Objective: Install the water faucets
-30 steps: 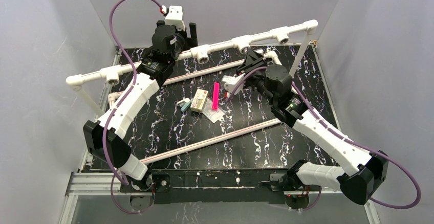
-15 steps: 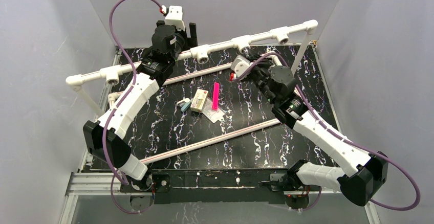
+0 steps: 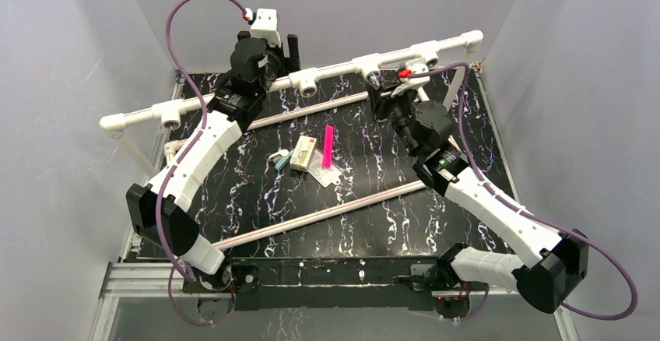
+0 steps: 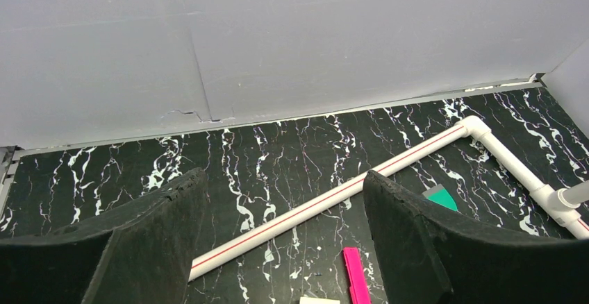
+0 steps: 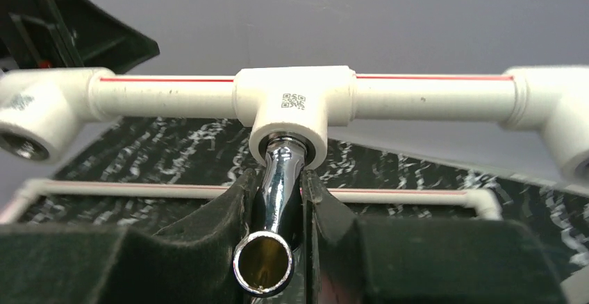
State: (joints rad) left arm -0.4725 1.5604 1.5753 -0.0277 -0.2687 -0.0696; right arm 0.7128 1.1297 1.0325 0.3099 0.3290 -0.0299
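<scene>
Black marbled surface [image 3: 373, 224]; right hand [image 5: 279, 186] clamps chrome faucet [image 5: 276, 169], tip in white tee socket [image 5: 292, 99]; left hand [image 4: 285, 179] wide, empty.

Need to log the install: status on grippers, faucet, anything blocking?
Left gripper open, empty. Right gripper shut on faucet. Faucet end at tee mouth, seating depth unclear. Nothing blocking that tee.

The surface [image 3: 257, 193] is black with white marble veining. Two red-striped white pipes lie slantwise on it, a near pipe [image 3: 319, 214] and a far pipe [image 3: 311, 108]. Between them lie a cream box [image 3: 303, 153], a pink strip [image 3: 328, 145] just beside it, a clear bag [image 3: 330, 173] and a small pale teal piece [image 3: 279, 159]. A green piece [image 4: 440, 197] lies beside the far pipe.
</scene>
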